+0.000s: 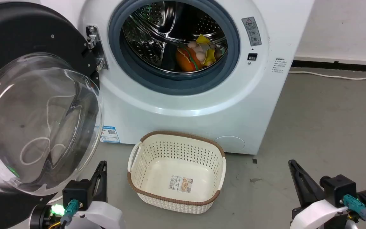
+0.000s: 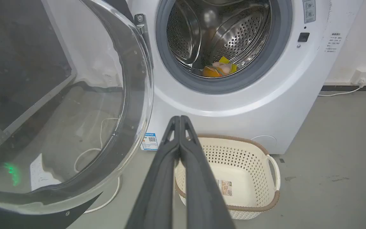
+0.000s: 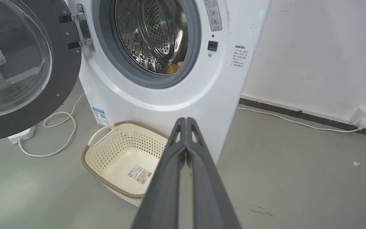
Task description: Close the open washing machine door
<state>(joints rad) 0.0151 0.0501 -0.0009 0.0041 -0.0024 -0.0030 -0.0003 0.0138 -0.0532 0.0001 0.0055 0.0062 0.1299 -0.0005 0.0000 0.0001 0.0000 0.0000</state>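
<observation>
Grey concrete floor [image 1: 313, 127] under everything. Found the washing machine door [image 1: 37, 111] swung wide open to the left of the white washer [image 1: 186, 108], hung on its metal hinge [image 1: 95, 47], domed glass bulging toward the head camera inside a wide black rim. Saw the steel drum [image 1: 157, 35] exposed behind the grey rubber seal [image 1: 233, 47], with a small heap of orange and yellow soft items [image 1: 197, 54] lying at its bottom. Noted a cream perforated basket [image 1: 183, 134] with a brown rim on the floor right in front of the washer, a label stuck on its base. Caught the left gripper [image 1: 102, 168] low at the left, just beside the door's lower edge and apart from it; in its wrist view, fingers [image 2: 170, 152] pressed together, tips meeting, pointed at the washer's front above the basket. Spotted the right gripper [image 1: 292, 163] low at the right, well apart from the door, over bare floor; likewise pressed closed, clamped on nothing. Traced a white cable [image 3: 74, 127] looping on the floor below the door.
</observation>
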